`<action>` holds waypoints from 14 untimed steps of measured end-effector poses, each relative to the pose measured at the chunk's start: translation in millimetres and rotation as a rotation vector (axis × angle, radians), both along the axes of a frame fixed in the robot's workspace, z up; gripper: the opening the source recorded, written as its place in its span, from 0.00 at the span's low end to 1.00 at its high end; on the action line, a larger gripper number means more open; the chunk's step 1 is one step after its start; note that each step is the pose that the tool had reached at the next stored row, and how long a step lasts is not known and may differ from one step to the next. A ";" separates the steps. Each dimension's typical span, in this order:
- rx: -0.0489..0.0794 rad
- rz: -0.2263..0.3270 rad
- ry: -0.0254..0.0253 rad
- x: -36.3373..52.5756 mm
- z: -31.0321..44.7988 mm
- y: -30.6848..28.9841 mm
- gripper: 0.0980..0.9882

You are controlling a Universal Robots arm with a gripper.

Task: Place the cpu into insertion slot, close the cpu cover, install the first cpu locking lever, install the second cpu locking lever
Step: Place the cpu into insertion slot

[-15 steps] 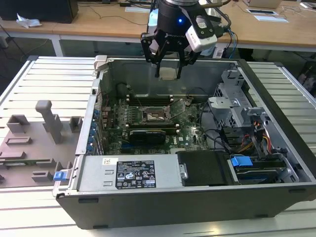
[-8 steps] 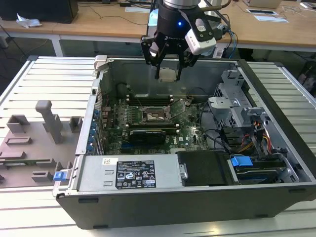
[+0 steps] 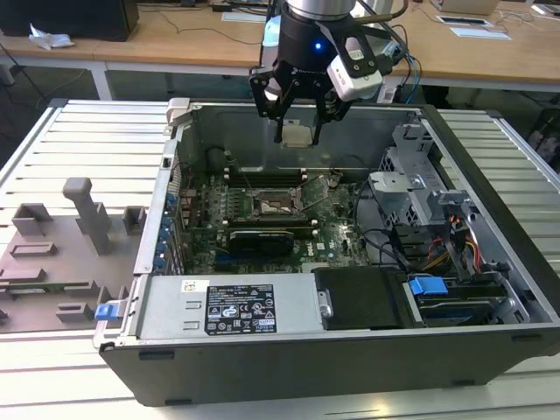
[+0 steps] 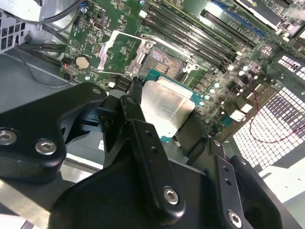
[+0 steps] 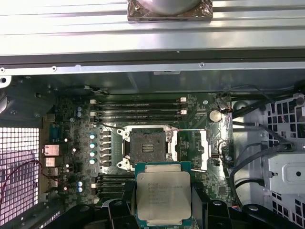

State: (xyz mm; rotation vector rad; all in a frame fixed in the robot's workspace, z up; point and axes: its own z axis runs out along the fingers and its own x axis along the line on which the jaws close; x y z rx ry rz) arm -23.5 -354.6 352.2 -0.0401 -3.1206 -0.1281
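My gripper [image 3: 297, 136] hangs over the open computer case, shut on the cpu [image 3: 297, 135], a small square chip with a silver-grey top. In both wrist views the cpu [image 5: 163, 194] [image 4: 164, 106] lies flat between the black fingers [image 5: 125, 206]. The insertion slot [image 3: 274, 206] [image 5: 147, 147] [image 4: 162, 61] lies below it on the green motherboard, dark and bare inside its metal rim. The cpu cover [image 5: 198, 149] [image 4: 119, 50] is swung open beside the slot. A thin locking lever [image 3: 322, 194] stands raised next to the socket.
Long black memory slots [image 5: 138, 110] run beside the socket. A black card [image 3: 260, 241] sits in front of it. The labelled power supply [image 3: 229, 306], a drive cage [image 3: 418, 188] with cables and a blue latch [image 3: 426, 285] fill the case. A grey fixture tray [image 3: 61, 254] lies outside.
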 end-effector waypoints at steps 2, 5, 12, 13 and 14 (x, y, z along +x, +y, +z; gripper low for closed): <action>0.000 0.000 0.0000 0.0 -0.9 0.0 0.50; 0.000 0.000 0.0000 0.0 -2.0 0.0 0.50; 0.000 0.000 0.0001 0.0 -5.1 0.0 0.50; 0.000 0.000 0.0000 0.0 -5.4 0.0 0.50; 0.000 0.000 0.0000 0.0 -6.0 0.0 0.50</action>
